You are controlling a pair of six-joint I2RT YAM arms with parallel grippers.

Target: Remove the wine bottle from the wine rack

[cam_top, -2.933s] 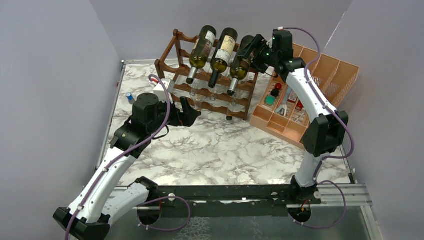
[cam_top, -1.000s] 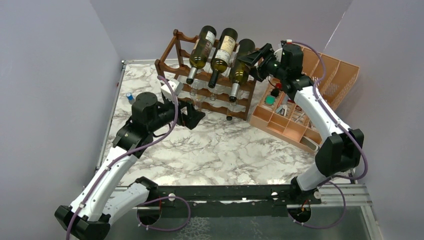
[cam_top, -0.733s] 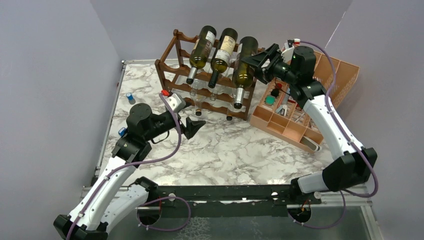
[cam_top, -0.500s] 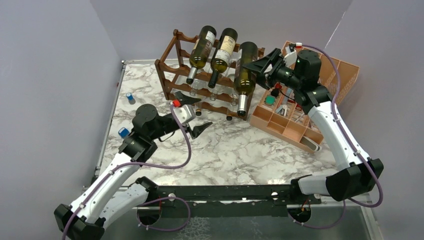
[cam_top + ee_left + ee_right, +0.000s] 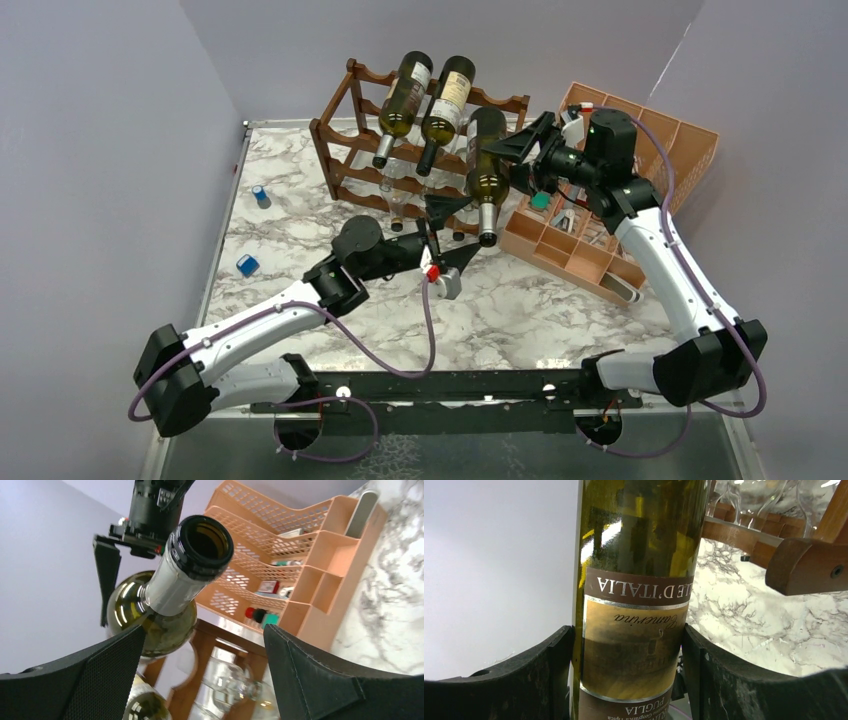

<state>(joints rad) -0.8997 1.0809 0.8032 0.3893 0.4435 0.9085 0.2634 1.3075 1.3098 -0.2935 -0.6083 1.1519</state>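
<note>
My right gripper is shut on the green wine bottle, gripping its labelled body between both pads, neck pointing down. The bottle hangs just in front of the right end of the dark brown wine rack, whose rail shows beside it without touching. My left gripper is open just left of the bottle's neck. In the left wrist view the open mouth sits beyond the wide gap of that gripper, with nothing between the fingers.
Two more green bottles lie on the rack's top tier and clear glass bottles on lower tiers. A peach-orange organiser stands at the right. Two small blue items lie at the left.
The right arm has drawn the bottle off the rack's top tier and raised it forward, neck down. The left arm has swung right to the bottle's neck, jaws still open.
</note>
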